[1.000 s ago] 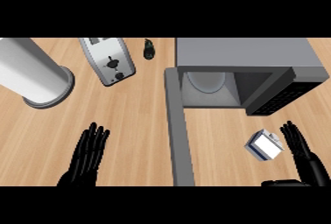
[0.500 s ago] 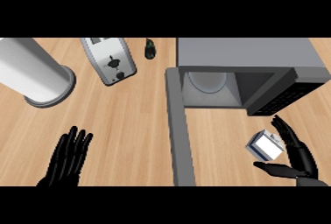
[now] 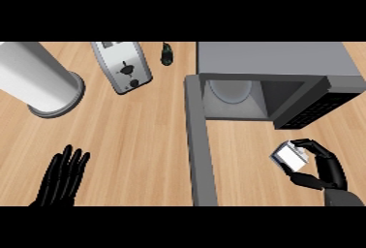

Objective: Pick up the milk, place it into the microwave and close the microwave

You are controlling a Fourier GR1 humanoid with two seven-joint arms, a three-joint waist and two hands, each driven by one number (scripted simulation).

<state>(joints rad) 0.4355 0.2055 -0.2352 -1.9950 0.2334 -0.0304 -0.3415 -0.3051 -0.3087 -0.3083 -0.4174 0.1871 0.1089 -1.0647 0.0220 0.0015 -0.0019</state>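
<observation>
The milk [image 3: 289,157] — a small white carton with a bluish edge — sits on the wooden counter [image 3: 143,135] at the lower right, just in front of the microwave [image 3: 275,72] and to the right of its open door [image 3: 200,150]. The right hand [image 3: 325,169] is curled round the carton's right side: fingers hook over its far edge and the thumb comes in under its near edge, so the carton lies in the crook between them. Whether it is lifted off the counter cannot be told.

The microwave is a grey box with a dark control panel at its right; its door swings out toward the viewer as a long grey slab. Inside the cavity a pale round turntable [image 3: 230,91] shows.

The left hand [image 3: 63,177] rests at the lower left, fingers straight and spread, holding nothing.

On the counter's far left stands a smooth white cylinder [image 3: 36,80]; beside it lie a silver toaster [image 3: 123,67] and a small dark object [image 3: 167,53].
</observation>
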